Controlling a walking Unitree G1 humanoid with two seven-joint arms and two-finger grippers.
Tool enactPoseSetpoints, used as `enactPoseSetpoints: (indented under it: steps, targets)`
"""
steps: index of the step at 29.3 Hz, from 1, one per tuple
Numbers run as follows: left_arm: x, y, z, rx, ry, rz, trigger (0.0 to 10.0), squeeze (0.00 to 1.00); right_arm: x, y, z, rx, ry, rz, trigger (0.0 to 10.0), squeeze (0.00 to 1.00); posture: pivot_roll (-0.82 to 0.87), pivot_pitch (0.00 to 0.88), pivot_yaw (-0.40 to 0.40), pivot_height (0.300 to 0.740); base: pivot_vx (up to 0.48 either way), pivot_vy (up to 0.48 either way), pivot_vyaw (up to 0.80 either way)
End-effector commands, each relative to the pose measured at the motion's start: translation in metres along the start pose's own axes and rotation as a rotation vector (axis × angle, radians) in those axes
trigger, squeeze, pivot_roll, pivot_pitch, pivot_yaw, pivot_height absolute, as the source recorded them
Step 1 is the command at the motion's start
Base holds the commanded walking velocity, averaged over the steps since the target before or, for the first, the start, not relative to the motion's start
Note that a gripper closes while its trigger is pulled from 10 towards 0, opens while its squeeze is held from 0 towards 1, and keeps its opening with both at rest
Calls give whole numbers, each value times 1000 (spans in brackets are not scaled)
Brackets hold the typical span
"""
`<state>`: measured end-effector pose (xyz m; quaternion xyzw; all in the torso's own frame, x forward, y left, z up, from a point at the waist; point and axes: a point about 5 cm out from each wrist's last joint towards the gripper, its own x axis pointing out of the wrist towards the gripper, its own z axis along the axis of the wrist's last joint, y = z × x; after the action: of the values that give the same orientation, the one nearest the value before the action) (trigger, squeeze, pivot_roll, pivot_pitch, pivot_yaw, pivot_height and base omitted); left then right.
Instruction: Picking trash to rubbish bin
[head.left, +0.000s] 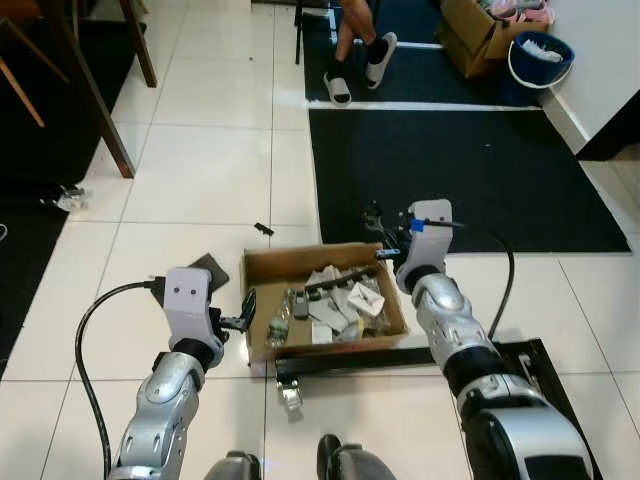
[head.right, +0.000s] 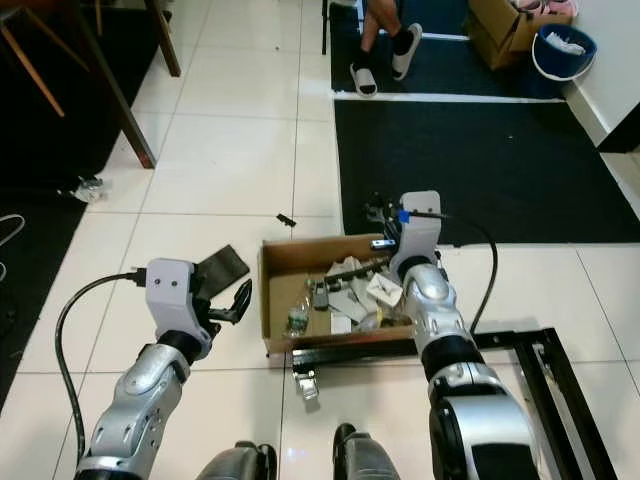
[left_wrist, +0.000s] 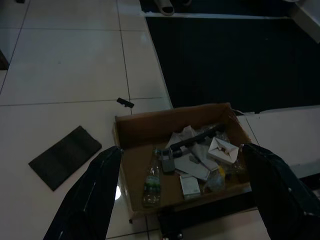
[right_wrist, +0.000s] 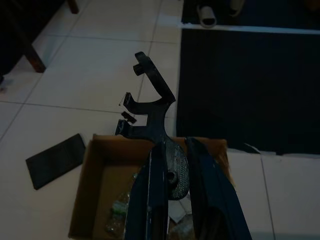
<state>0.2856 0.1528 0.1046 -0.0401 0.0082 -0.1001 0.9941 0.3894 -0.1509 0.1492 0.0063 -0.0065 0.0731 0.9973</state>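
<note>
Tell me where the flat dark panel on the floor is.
The flat dark panel lies on the white tiles at the robot's left, just beside the cardboard box, near the left end effector.

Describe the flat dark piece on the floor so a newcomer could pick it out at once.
Find the open cardboard box on the white tiles between the robot's arms. On the robot's left of it, by the left tool, lies a flat dark rectangular sheet. It is far larger than the tiny dark scrap beyond the box.

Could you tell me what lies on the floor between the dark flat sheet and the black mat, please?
The open cardboard box of trash sits between the dark sheet and the black mat, plainest in the eye views; a small black scrap lies just beyond it.
</note>
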Motion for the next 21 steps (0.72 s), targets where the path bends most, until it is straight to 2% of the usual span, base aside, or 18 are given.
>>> enactPoseSetpoints:
  steps: [1,4,5,7,8,11,13,14,21]
  targets:
    - [-4,-2,-6,-3,28,1,10000,0,0,0,-4,-5,13,7,10000,0,-29,368,-67,740,0,0,0]
    - [-5,-3,-6,-4,28,0,10000,0,3,2,2,-5,-2,14,10000,0,-33,371,-67,740,0,0,0]
    - [-4,-5,-6,-7,30,-4,10000,0,12,6,24,0,-53,22,10000,0,-34,370,-64,740,0,0,0]
    - [-4,-7,-5,-8,32,-9,10000,0,19,8,41,6,-93,23,10000,0,-34,370,-61,740,0,0,0]
    - [-4,-7,-5,-8,32,-9,10000,0,19,8,41,6,-93,23,10000,0,-34,370,-61,740,0,0,0]
    - [-3,-9,-4,-9,31,-19,10000,0,26,11,66,15,-154,29,10000,0,-34,368,-58,740,0,0,0]
    - [-3,-9,-4,-8,30,-21,10000,0,27,12,71,16,-168,33,10000,0,-34,368,-58,740,0,0,0]
    - [-1,-10,-3,-9,28,-23,10000,0,30,14,83,19,-198,37,10000,0,-29,358,-63,740,0,0,0]
    - [-2,-10,-2,-11,25,-18,10000,0,34,19,107,48,-272,52,10000,0,-30,351,-67,740,0,0,0]
